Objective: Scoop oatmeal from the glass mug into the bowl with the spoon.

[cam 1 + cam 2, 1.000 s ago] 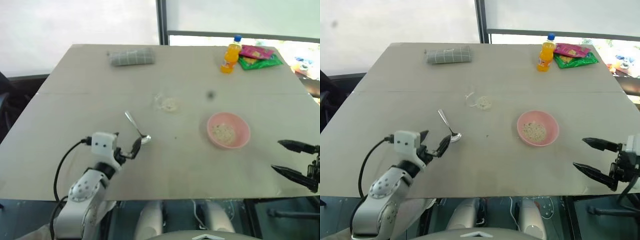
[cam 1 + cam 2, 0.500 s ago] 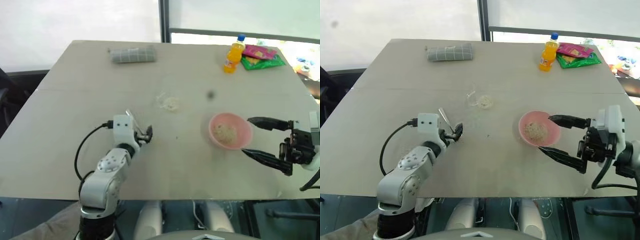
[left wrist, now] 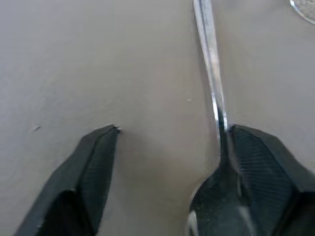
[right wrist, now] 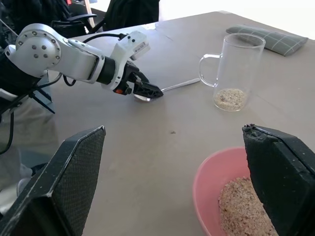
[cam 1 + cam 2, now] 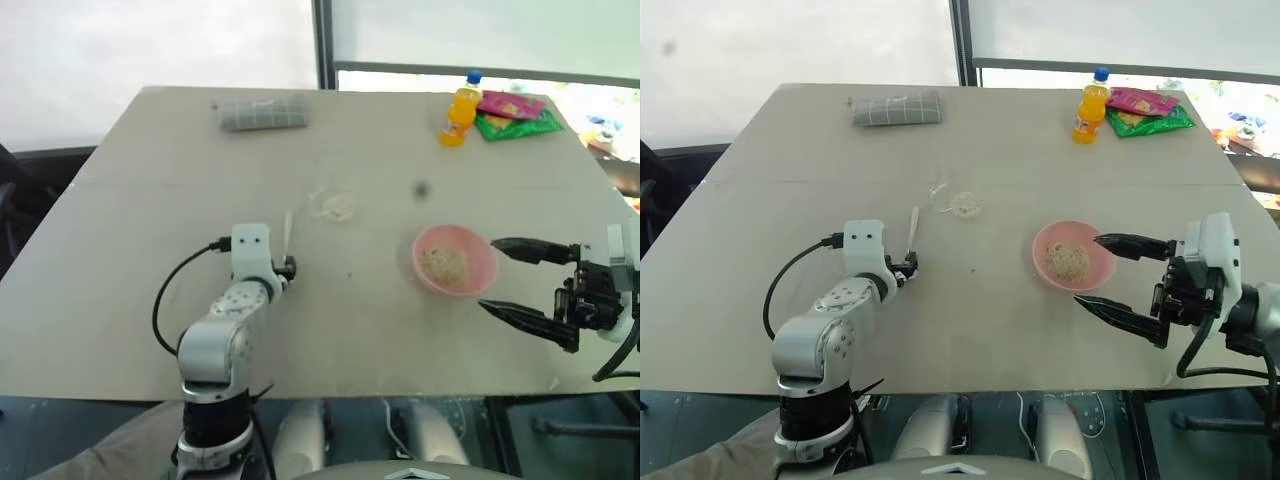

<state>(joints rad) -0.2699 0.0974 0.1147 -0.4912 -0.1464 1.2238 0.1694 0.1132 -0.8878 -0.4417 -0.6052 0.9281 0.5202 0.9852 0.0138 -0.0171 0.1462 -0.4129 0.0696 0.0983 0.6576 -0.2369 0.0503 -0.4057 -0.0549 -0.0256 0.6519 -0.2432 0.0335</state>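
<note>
The silver spoon (image 3: 210, 64) lies flat on the table, handle pointing to the far side. My left gripper (image 3: 173, 129) is low over it and open, the scoop lying against one finger (image 3: 261, 162) and a wide gap to the other. The glass mug (image 4: 236, 69) stands upright mid-table with a little oatmeal (image 4: 229, 98) at its bottom. To its right the pink bowl (image 5: 428, 243) holds a heap of oatmeal (image 5: 447, 264). My right gripper (image 5: 489, 274) hovers wide open and empty at the bowl's right side.
At the far right stand an orange bottle (image 5: 460, 108) and bright snack packets (image 5: 515, 112). A folded grey cloth (image 5: 265, 112) lies at the far left. The table's near edge (image 5: 330, 392) runs just below my right arm.
My left gripper has reached forward and down onto the spoon, whose handle has swung to point straight away. My right gripper has come in from the right edge to the bowl.
</note>
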